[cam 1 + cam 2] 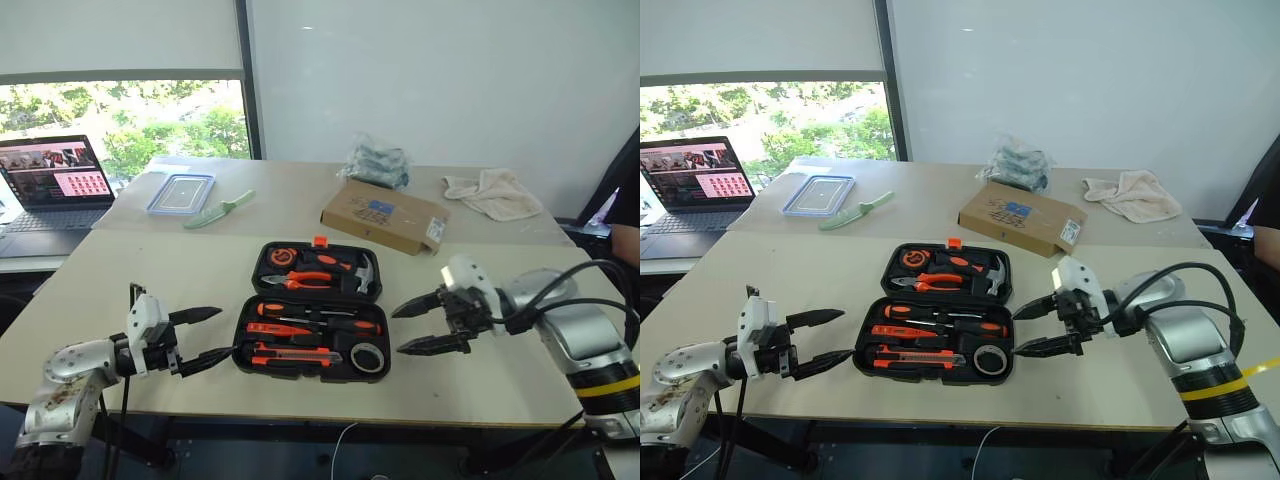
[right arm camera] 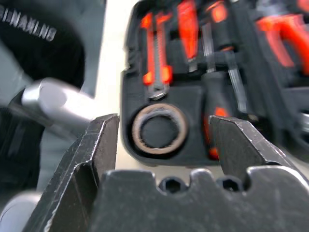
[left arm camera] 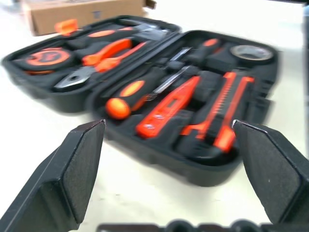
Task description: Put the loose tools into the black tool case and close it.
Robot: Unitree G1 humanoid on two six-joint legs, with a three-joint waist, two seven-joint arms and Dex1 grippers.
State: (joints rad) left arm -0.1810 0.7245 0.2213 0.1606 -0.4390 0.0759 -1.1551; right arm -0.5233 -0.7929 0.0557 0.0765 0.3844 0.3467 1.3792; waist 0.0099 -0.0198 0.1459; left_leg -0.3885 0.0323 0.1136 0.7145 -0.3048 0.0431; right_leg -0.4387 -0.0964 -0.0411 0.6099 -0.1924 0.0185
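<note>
The black plastic hinged tool case (image 1: 310,310) lies open on the pale bench (image 1: 150,270), its long axis running left to right, with the lid half on the far side and the small orange latch (image 1: 320,241) at the far edge. In the near half, the orange-and-black-handled screwdrivers (image 1: 318,314) and the orange-black utility knife (image 1: 290,354) lie in their moulded slots parallel to that long axis, and the small pale grey tape roll (image 1: 368,356) sits in the near right corner. The far half holds orange-handled pliers (image 1: 300,282) and a hammer (image 1: 355,270). The left pincer (image 1: 205,336) stands released and holds nothing, just beside the case's left edge, its fingers pointing toward the case. The right pincer (image 1: 420,327) is also spread and holds nothing, just beside the right edge, pointing left at the tape-roll corner. Bare bench lies around the case on the left, right and near sides. Farther back, a flat brown cardboard box (image 1: 385,217) sits apart from the latch edge, and a pale green knife (image 1: 220,210) and a clear blue-rimmed container (image 1: 181,192) lie well away at the back left.
</note>
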